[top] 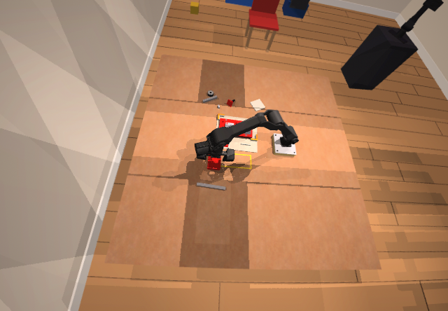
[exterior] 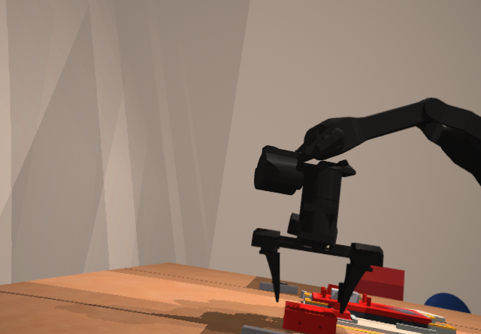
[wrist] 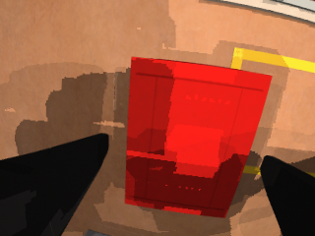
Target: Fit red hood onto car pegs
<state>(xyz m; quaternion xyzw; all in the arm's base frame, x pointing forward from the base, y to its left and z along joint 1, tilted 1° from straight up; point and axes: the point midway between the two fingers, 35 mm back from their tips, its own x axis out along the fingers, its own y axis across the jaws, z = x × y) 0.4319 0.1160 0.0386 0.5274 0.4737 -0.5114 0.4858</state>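
Note:
The red hood [top: 214, 163] [exterior: 308, 317] [wrist: 193, 138] lies flat on the table, in front of the jig. My gripper [top: 212, 156] [exterior: 309, 305] [wrist: 185, 152] is open wide and empty. It points straight down over the hood, with one fingertip on each side, down at about the height of the hood's top and apart from it. The red car chassis [top: 229, 121] [exterior: 373, 308] sits in the white jig [top: 246, 144] behind the hood, partly hidden by my arm. Its pegs stick up in the exterior view.
A grey bar [top: 211, 185] lies just in front of the hood. A yellow outline [top: 249, 161] [wrist: 263, 59] is marked beside it. Small loose parts [top: 210, 92] and a white card [top: 257, 104] lie behind the jig. My base [top: 284, 144] stands to the right.

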